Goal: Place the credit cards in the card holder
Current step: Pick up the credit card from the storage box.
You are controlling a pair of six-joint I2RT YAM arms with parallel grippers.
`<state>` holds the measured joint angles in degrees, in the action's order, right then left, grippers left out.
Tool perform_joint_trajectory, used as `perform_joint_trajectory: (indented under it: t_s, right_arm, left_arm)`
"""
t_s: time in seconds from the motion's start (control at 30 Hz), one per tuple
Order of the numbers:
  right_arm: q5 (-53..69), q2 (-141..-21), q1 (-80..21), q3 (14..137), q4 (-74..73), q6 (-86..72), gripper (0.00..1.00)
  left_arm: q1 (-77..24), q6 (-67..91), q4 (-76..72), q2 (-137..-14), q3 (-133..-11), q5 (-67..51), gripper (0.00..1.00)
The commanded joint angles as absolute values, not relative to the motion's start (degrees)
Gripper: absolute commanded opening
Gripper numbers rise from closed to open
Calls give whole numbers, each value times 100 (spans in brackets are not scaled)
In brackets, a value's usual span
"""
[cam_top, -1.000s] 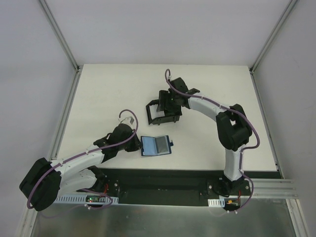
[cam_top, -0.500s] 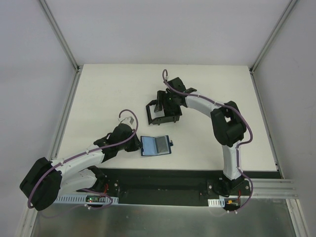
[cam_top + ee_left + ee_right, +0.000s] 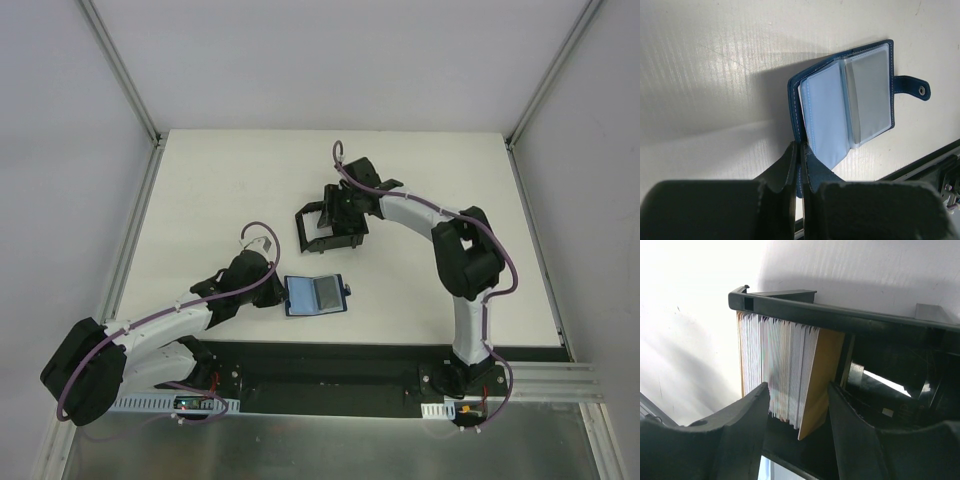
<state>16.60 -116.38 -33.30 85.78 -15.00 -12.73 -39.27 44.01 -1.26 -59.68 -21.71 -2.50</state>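
The card holder (image 3: 316,296), a dark blue folding wallet, lies open on the table with its pale slots (image 3: 845,105) facing up and its snap tab to the right. My left gripper (image 3: 282,292) is shut on the wallet's left cover edge (image 3: 800,146). The credit cards (image 3: 780,365) stand as a tight stack of several thin white cards with a tan one on the right, inside the black box (image 3: 840,315). My right gripper (image 3: 336,222) reaches into that box. Its fingers flank the stack closely on both sides (image 3: 799,387), not clearly clamped.
The black open-topped box (image 3: 301,228) sits mid-table, up and right of the wallet. The table's front edge and a dark rail run just below the wallet (image 3: 940,165). Grey walls and metal posts border the white table top.
The right gripper's jaws have narrowed around the card stack, and its arm shifted slightly over the box. The left gripper and the wallet have not moved.
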Motion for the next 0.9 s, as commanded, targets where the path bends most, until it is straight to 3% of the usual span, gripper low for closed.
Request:
perform_joint_trajectory:
  t_s: [0.0, 0.23, 0.87]
  right_arm:
    - [1784, -11153, -3322, 8569, -1336, -1213, 52]
    - [1775, -11074, -3322, 8552, -1345, -1222, 48]
    - [1117, -10898, -3278, 8710, -1801, -906, 7]
  left_arm:
    - [-3858, 4316, -202, -6012, -2303, -290, 0]
    - [-3850, 4342, -211, -5968, -2268, -290, 0]
    - [-3850, 4368, -220, -5977, -2250, -299, 0]
